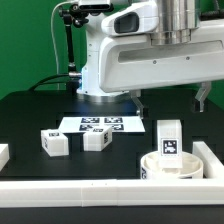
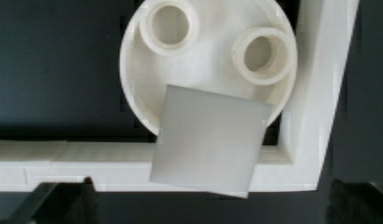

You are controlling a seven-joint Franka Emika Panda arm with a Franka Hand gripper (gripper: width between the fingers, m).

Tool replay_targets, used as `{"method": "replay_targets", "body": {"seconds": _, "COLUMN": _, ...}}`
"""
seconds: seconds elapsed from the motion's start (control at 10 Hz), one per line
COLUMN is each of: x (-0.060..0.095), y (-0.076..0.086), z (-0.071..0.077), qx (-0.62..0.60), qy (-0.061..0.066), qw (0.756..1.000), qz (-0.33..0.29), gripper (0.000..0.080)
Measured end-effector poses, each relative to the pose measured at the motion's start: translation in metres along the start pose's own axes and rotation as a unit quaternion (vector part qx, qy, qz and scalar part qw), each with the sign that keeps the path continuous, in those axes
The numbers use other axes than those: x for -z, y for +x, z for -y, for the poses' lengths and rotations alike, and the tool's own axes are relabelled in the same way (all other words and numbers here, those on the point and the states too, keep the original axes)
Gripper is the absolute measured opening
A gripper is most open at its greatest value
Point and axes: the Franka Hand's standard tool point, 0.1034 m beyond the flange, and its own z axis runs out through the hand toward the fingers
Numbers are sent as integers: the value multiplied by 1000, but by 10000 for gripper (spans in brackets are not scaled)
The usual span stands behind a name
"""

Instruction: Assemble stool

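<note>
The claw (image 1: 171, 102) is hanging open, gripping nothing, above a leg (image 1: 169, 139) standing on the seat (image 1: 152, 168). Near the marker board (image 1: 100, 125) two more legs (image 1: 53, 143) (image 1: 95, 140) are sitting

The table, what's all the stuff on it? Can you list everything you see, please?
table: one, black, under everything.
marker board: one, white with black tags, flat in the middle of the table.
seat: one, white, round, in the rails' corner at the exterior view's right.
legs: three, white with tags; two, this one and its neighbour, loose near the marker board, the third upright at the seat.
border rails: a few, white, along the table's edges.
robot arm: one, white, behind the table.
gripper: one, open, empty, above the seat and the third leg.
</note>
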Motion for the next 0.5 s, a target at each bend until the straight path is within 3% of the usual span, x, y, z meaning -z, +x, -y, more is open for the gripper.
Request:
{"method": "replay_targets", "body": {"seconds": 0.3, "x": -4, "y": 3, "z": -11, "qx": -83, "qy": -3, "qw": 997, "qz": -6, "gripper": 649}}
{"method": "replay_targets", "body": {"seconds": 0.5, "x": -14, "y": 1, "z": -7, "qx": -89, "qy": 1, "qw": 996, "qz": -4, "gripper": 649}}
